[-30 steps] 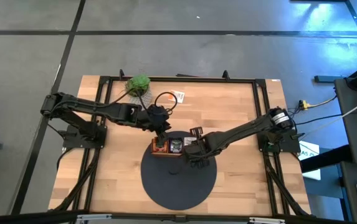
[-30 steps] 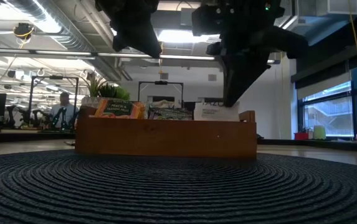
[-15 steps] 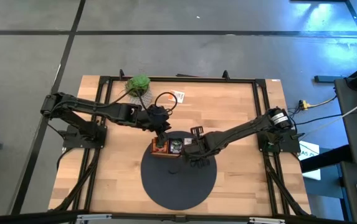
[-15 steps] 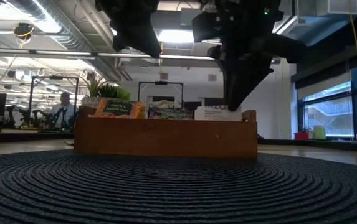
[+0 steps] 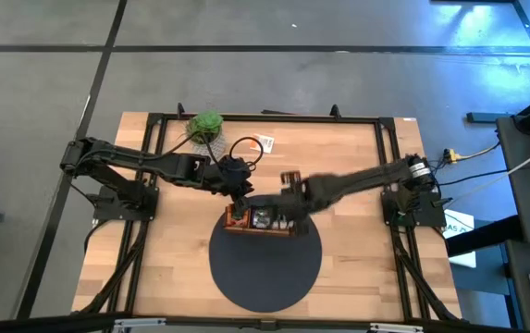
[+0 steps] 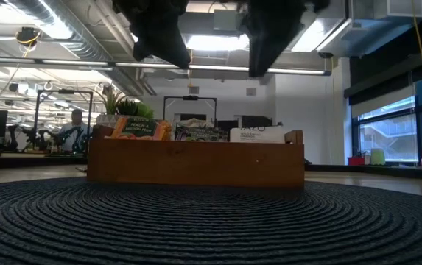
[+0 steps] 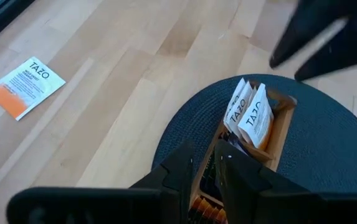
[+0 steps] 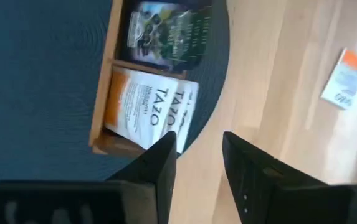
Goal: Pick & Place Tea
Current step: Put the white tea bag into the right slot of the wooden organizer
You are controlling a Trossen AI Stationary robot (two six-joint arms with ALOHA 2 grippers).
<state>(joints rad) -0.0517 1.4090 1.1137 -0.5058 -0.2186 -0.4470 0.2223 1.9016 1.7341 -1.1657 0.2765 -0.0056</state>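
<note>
High view: the wooden tray sits on the far edge of the round dark mat, and everything here is placed from that tray. The left gripper hangs over the tray's left end; in its wrist view its fingers stand a narrow gap apart with nothing between them. The right gripper is blurred, over the tray's right end; its wrist view shows the fingers parted and empty.

Tea fills the tray's three parts: white-orange packets in the right end, dark green ones in the middle, orange ones in the left end. One more white-orange packet lies flat on the bare table, well beyond the tray, near a small green plant at the table's far edge.
</note>
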